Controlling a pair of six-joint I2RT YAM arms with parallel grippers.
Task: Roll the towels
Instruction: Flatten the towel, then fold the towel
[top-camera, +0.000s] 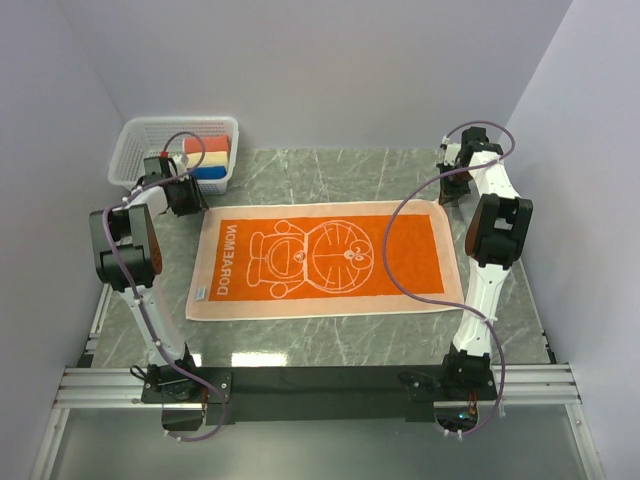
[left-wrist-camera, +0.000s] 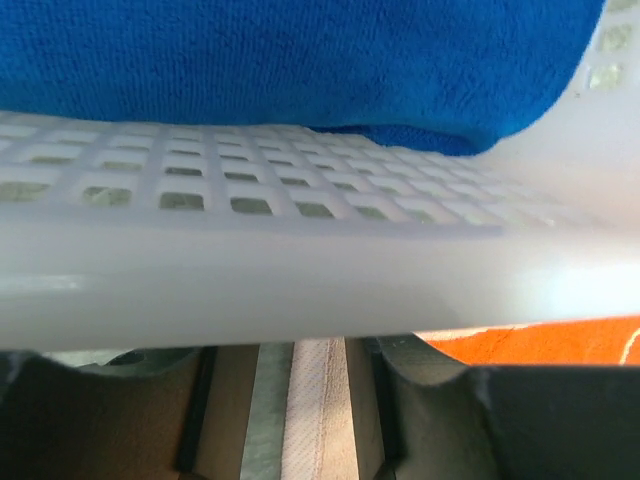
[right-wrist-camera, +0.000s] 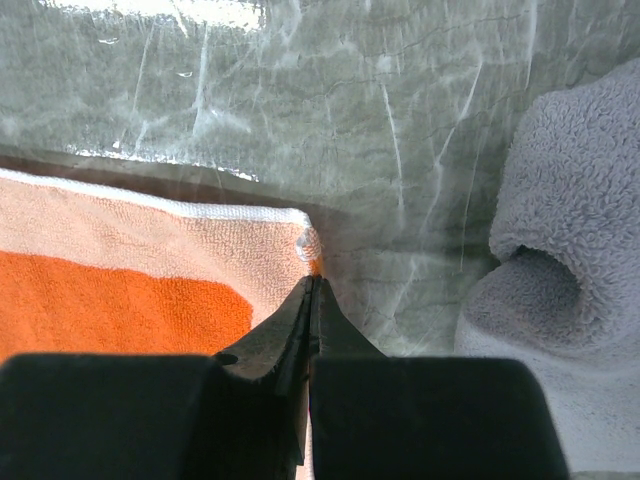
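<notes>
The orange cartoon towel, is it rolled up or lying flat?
Flat. The long orange cartoon towel is spread across the grey marble table, its whole drawing and lettering showing.

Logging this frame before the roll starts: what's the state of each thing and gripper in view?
orange towel: spread flat, not rolled
grey towel: bunched loosely beside the orange towel's corner
right gripper: shut on the orange towel's corner
left gripper: open, towel edge between its fingers
basket: upright, holding rolls
rolls: rolled up, side by side in the basket
</notes>
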